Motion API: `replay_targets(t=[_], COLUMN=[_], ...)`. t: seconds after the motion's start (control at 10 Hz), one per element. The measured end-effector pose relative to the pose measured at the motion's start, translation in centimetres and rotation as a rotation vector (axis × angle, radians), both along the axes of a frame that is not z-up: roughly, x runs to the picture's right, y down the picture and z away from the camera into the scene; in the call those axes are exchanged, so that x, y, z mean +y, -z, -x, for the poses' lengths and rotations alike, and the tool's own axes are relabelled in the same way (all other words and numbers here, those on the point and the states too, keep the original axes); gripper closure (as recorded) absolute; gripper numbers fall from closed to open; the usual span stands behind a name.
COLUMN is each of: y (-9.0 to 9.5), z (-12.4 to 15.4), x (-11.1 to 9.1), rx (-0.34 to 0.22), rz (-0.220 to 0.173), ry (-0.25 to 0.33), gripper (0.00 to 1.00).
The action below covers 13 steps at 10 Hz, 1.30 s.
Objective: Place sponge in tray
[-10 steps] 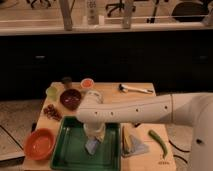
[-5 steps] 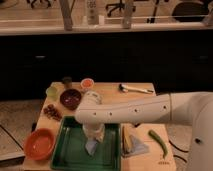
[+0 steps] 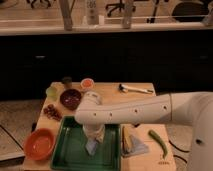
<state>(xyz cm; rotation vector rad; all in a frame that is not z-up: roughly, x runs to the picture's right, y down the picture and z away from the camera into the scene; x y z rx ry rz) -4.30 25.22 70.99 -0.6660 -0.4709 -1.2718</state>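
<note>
The dark green tray (image 3: pixel 67 150) lies at the front of the wooden table. The small pale blue-grey thing above it is at the gripper's end. My white arm reaches in from the right and bends down over the tray. The gripper (image 3: pixel 94 135) hangs straight above the tray floor.
An orange bowl (image 3: pixel 39 145) sits left of the tray. Behind it are a dark red bowl (image 3: pixel 70 98), red fruit (image 3: pixel 52 112), a small orange cup (image 3: pixel 87 83) and a white utensil (image 3: pixel 135 89). A yellow slab with a grey-blue wedge (image 3: pixel 131 142) and a green chili (image 3: pixel 157 141) lie to the right.
</note>
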Motion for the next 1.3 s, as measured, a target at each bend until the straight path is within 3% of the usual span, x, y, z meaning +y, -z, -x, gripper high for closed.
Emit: replay_targets(t=[0.1,0.3,0.4,0.7,1.0,1.1,1.3], y=[0.00,0.03,0.01,0.04,0.06,0.07,0.11], z=[-0.24,-0.28,-0.28,-0.40,-0.50,-0.55,-0.66], x=[0.02,0.03,0.04,0.04,0.05,0.05,0.07], rx=[-0.001,-0.005,-0.013,-0.014,-0.020,-0.020,-0.023], rz=[-0.001,-0.002,-0.002,-0.005,-0.005,-0.006,-0.006], ry=[0.003,0.009,0.018,0.025,0.035,0.038,0.044], gripper=[0.83,0.70,0.69,0.81,0.82,0.80,0.63])
